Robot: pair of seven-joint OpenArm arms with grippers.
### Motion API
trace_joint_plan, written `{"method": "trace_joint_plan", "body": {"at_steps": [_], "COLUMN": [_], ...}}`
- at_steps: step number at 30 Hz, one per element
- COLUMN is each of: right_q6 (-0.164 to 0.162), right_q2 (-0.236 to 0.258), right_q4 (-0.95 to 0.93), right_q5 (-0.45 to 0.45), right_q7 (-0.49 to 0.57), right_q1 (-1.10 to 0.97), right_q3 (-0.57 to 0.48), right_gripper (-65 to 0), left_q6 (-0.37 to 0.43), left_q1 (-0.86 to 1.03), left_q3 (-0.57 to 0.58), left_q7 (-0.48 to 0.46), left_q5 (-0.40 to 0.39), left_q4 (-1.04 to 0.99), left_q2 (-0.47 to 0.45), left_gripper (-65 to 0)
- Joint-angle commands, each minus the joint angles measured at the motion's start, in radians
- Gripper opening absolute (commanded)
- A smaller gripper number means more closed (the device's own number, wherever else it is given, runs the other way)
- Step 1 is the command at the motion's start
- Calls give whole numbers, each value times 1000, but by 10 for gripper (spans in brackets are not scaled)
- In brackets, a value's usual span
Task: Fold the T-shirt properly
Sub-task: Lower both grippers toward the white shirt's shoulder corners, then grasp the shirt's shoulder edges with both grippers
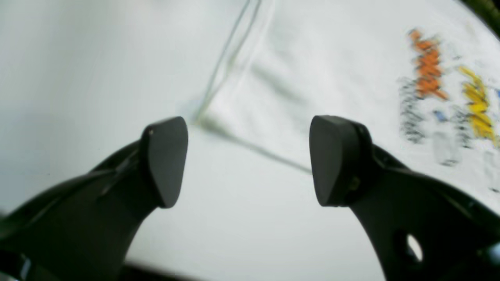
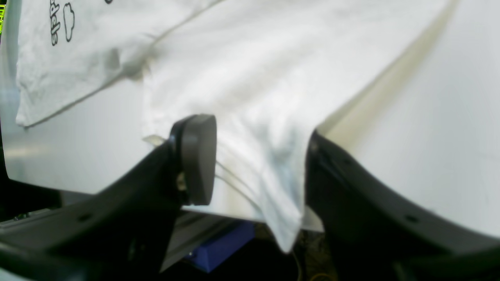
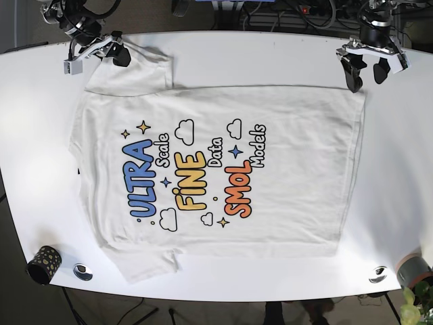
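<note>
**One shirt, two grippers at the top corners**

At upper left, the right black gripper (image 3: 116,53) is reaching down onto a sleeve, jaws apart with cloth lying between them. One white printed cotton T-shirt (image 3: 284,122) is lying flat, filling the white table (image 3: 406,203). At upper right, the left black gripper (image 3: 367,70) is hovering wide open, empty, over the hem corner.

the t-shirt (image 3: 223,169) lies spread flat on the worktop (image 3: 399,169), sleeves at base view's left, hem at its right.
</note>
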Motion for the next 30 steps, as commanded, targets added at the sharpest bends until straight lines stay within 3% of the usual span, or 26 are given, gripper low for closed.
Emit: {"method": "trace_joint_plan", "body": {"at_steps": [1, 6, 8, 17, 30], "right_q6": [-7, -8, -8, -8, -8], "right_q2": [7, 9, 9, 10, 10], "right_q4": [7, 7, 7, 7, 7], "right_q5": [-21, -21, -21, -21, -21], "right_q7": [-14, -14, -14, -14, -14], "right_q1": [-3, -3, -3, -5, -6], "right_q3": [3, 7, 8, 7, 8], "right_gripper": [-414, -606, -650, -650, -650], "left_q6": [-6, -68, -100, -140, -140], "left_q1": [-17, -43, -45, -100, -238], "left_q3": [-22, -50, -61, -85, -191], "left_q7": [0, 46, 58, 167, 463], "left_q5": [-42, -65, -65, -67, -67], "left_q4": [-4, -44, -44, -68, -74], "left_q2": [-8, -8, -7, 44, 123], "left_gripper": [-196, -197, -197, -197, -199]}}
